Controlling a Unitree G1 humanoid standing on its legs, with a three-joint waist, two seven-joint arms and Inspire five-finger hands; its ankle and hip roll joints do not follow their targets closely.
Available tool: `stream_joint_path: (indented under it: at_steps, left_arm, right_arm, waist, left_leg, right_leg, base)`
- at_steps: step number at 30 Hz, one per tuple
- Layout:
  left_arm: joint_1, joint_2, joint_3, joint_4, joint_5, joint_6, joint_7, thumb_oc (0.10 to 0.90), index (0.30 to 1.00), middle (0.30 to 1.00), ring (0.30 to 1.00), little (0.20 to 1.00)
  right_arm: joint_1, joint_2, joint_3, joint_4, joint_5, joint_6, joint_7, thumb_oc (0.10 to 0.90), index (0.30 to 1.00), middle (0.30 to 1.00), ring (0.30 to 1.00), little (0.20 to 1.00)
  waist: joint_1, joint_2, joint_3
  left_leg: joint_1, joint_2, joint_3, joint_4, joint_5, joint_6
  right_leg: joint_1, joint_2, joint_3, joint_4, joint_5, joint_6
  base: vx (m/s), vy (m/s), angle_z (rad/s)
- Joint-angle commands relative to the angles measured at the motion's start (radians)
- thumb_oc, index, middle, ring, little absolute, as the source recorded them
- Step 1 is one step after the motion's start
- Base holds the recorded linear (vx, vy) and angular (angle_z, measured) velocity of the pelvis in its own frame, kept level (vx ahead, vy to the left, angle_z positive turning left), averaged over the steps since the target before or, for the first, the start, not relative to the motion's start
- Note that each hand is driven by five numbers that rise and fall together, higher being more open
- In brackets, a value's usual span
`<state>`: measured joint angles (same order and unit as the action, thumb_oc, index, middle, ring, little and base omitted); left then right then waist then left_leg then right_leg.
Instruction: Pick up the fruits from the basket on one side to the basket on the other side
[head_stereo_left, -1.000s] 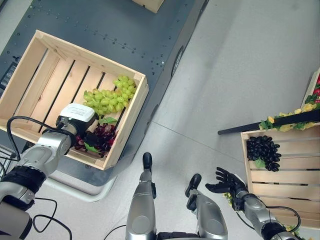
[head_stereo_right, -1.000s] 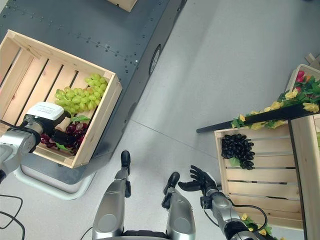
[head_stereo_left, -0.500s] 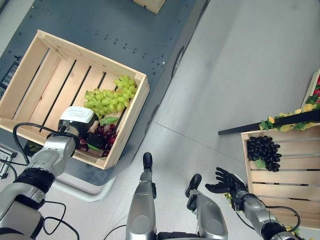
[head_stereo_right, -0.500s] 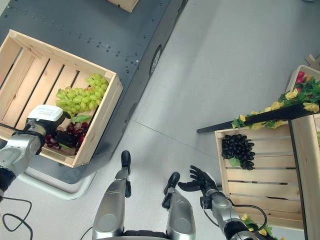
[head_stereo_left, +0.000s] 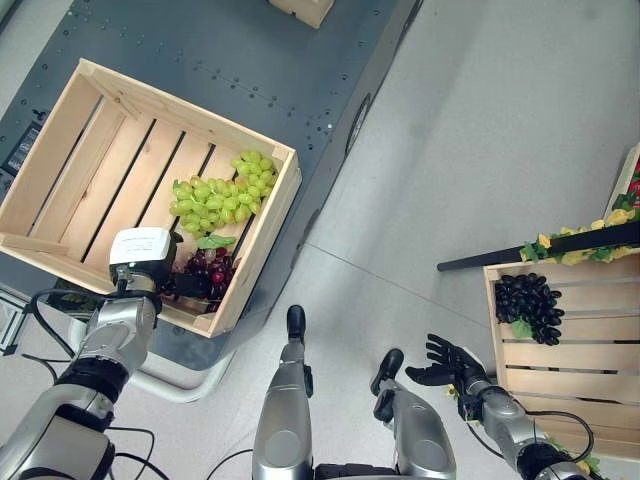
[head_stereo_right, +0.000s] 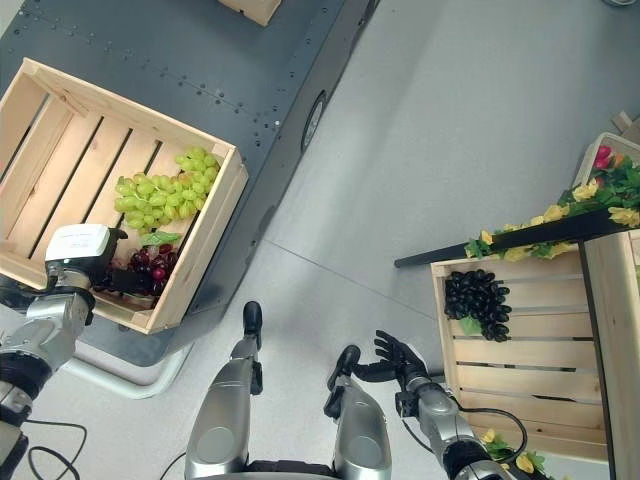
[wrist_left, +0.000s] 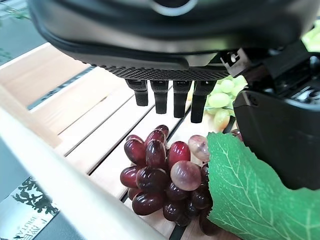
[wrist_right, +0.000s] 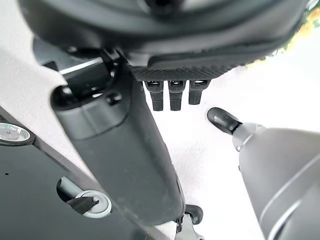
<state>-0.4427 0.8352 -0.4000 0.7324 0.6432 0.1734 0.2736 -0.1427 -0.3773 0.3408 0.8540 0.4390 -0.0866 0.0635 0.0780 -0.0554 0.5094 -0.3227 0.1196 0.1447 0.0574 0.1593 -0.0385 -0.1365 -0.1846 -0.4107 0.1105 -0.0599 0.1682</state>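
A bunch of red grapes (head_stereo_left: 207, 270) with a green leaf lies in the near right corner of the left wooden crate (head_stereo_left: 182, 109). A bunch of green grapes (head_stereo_left: 220, 196) lies just beyond it. My left hand (head_stereo_left: 183, 286) is inside the crate at the red grapes. In the left wrist view its fingers (wrist_left: 161, 98) reach out straight above the red grapes (wrist_left: 161, 176), with the thumb (wrist_left: 280, 135) beside the leaf; the hand is open. My right hand (head_stereo_left: 446, 364) hangs open over the floor, next to the right wooden crate (head_stereo_left: 560, 360), which holds black grapes (head_stereo_left: 528, 306).
The left crate rests on a dark grey metal platform (head_stereo_left: 250, 50); another wooden box (head_stereo_left: 298, 8) sits at its far edge. A black bar with yellow flowers (head_stereo_left: 580, 240) runs above the right crate. Grey floor (head_stereo_left: 450, 150) lies between the crates.
My left arm has drawn back toward the crate's near wall, the hand sliding nearer over the red grapes. The red grapes stay in the crate. The right hand has barely shifted.
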Motion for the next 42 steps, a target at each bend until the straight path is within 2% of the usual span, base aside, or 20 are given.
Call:
stream_joint_path:
  at_steps: [1,7,15,18,22,25,27,35,36,37,38,39,42]
  left_arm:
    - [0.029,-0.098,-0.013,0.112,-0.029,0.040,0.062,0.800,0.900,0.900,0.900,0.900]
    - [0.027,-0.170,-0.027,0.172,-0.068,0.029,0.112,0.800,0.900,0.900,0.900,0.900]
    - [0.012,-0.214,-0.075,0.187,-0.083,-0.039,0.087,0.800,0.900,0.900,0.900,0.900]
    - [0.003,-0.207,-0.097,0.173,-0.093,-0.097,0.030,0.800,0.900,0.900,0.900,0.900]
    - [-0.004,-0.184,-0.119,0.130,-0.099,-0.127,-0.047,0.800,0.900,0.900,0.900,0.900]
    - [-0.005,-0.171,-0.126,0.109,-0.098,-0.157,-0.059,0.800,0.900,0.900,0.900,0.900]
    - [-0.014,-0.145,-0.138,0.081,-0.111,-0.208,-0.102,0.800,0.900,0.900,0.900,0.900]
    - [-0.030,-0.086,-0.161,0.016,-0.121,-0.235,-0.163,0.800,0.900,0.900,0.900,0.900]
    - [-0.034,-0.078,-0.163,0.010,-0.120,-0.232,-0.165,0.679,0.719,0.719,0.719,0.719]
    - [-0.035,-0.075,-0.165,0.005,-0.115,-0.226,-0.165,0.599,0.599,0.599,0.599,0.599]
    - [-0.035,-0.075,-0.166,0.002,-0.112,-0.220,-0.161,0.461,0.392,0.392,0.392,0.392]
    - [-0.035,-0.075,-0.165,0.003,-0.112,-0.220,-0.160,0.400,0.300,0.300,0.300,0.300]
    - [-0.036,-0.073,-0.168,0.000,-0.106,-0.213,-0.148,0.400,0.300,0.300,0.300,0.300]
  right_arm:
    - [-0.002,-0.041,0.007,-0.030,0.002,-0.001,-0.023,0.800,0.900,0.900,0.900,0.900]
    - [-0.013,-0.035,0.019,-0.024,-0.001,0.003,-0.030,0.800,0.900,0.900,0.900,0.900]
    - [-0.026,-0.040,0.031,-0.038,-0.009,0.023,-0.042,0.800,0.900,0.900,0.900,0.900]
    - [-0.028,-0.047,0.033,-0.042,-0.010,0.025,-0.041,0.800,0.900,0.900,0.900,0.900]
    - [-0.027,-0.059,0.030,-0.056,-0.020,0.039,-0.043,0.800,0.900,0.900,0.900,0.900]
    - [-0.027,-0.065,0.031,-0.060,-0.020,0.040,-0.041,0.800,0.900,0.900,0.900,0.900]
    - [-0.025,-0.075,0.026,-0.067,-0.019,0.045,-0.042,0.800,0.900,0.900,0.900,0.900]
    - [-0.019,-0.087,0.020,-0.059,-0.020,0.030,-0.031,0.800,0.900,0.900,0.900,0.900]
    - [-0.018,-0.085,0.020,-0.055,-0.019,0.026,-0.032,0.800,0.900,0.900,0.900,0.900]
    - [-0.017,-0.085,0.019,-0.053,-0.017,0.023,-0.031,0.800,0.900,0.900,0.900,0.900]
    - [-0.018,-0.080,0.020,-0.046,-0.015,0.018,-0.033,0.800,0.900,0.900,0.900,0.900]
    - [-0.018,-0.079,0.020,-0.044,-0.015,0.017,-0.033,0.800,0.900,0.900,0.900,0.900]
    - [-0.020,-0.075,0.021,-0.032,-0.011,0.011,-0.030,0.800,0.900,0.900,0.900,0.900]
  waist:
    - [-0.007,-0.021,0.005]
    - [-0.013,-0.028,0.005]
    - [-0.026,-0.030,0.009]
    - [-0.032,-0.027,0.010]
    - [-0.043,-0.017,0.010]
    - [-0.045,-0.015,0.009]
    - [-0.048,-0.010,0.009]
    - [-0.049,-0.005,0.006]
    - [-0.048,-0.004,0.005]
    - [-0.048,-0.004,0.004]
    - [-0.046,-0.003,0.004]
    - [-0.046,-0.003,0.003]
    - [-0.043,-0.005,0.001]
  left_leg:
    - [0.001,-0.018,0.063,0.097,-0.133,-0.031]
    - [0.006,-0.014,0.065,0.096,-0.131,-0.032]
    - [0.008,-0.014,0.071,0.106,-0.133,-0.032]
    - [0.010,-0.016,0.075,0.107,-0.135,-0.030]
    - [0.012,-0.022,0.078,0.107,-0.135,-0.027]
    - [0.015,-0.023,0.083,0.101,-0.134,-0.027]
    - [0.013,-0.025,0.085,0.103,-0.136,-0.025]
    - [0.012,-0.025,0.084,0.104,-0.138,-0.023]
    - [0.011,-0.024,0.084,0.104,-0.140,-0.024]
    - [0.012,-0.025,0.084,0.104,-0.141,-0.023]
    - [0.012,-0.025,0.084,0.106,-0.142,-0.021]
    - [0.012,-0.025,0.084,0.106,-0.142,-0.021]
    - [0.013,-0.023,0.084,0.103,-0.141,-0.022]
  right_leg:
    - [-0.131,0.014,0.007,0.128,-0.009,-0.074]
    - [-0.131,0.019,0.010,0.134,-0.014,-0.079]
    - [-0.134,0.019,0.021,0.140,-0.013,-0.078]
    - [-0.136,0.016,0.025,0.142,-0.012,-0.075]
    - [-0.141,0.010,0.033,0.140,-0.004,-0.067]
    - [-0.139,0.010,0.034,0.133,0.000,-0.064]
    - [-0.145,0.007,0.036,0.139,-0.002,-0.063]
    - [-0.148,0.004,0.036,0.145,-0.003,-0.060]
    - [-0.148,0.004,0.035,0.144,-0.004,-0.060]
    - [-0.147,0.004,0.034,0.143,-0.004,-0.061]
    - [-0.148,0.002,0.032,0.146,-0.004,-0.061]
    - [-0.148,0.001,0.031,0.146,-0.004,-0.060]
    - [-0.147,0.001,0.030,0.143,-0.001,-0.059]
  base:
    - [0.00,0.000,0.00]
    - [0.00,0.000,0.00]
    - [0.00,0.010,-0.02]
    - [0.00,0.039,-0.03]
    - [0.01,0.051,-0.04]
    - [0.00,0.023,-0.04]
    - [0.00,0.026,-0.08]
    - [0.00,0.002,-0.01]
    - [0.00,0.000,0.00]
    - [0.00,0.000,0.00]
    - [0.00,0.000,0.00]
    - [0.00,0.000,0.00]
    - [0.00,0.000,0.00]
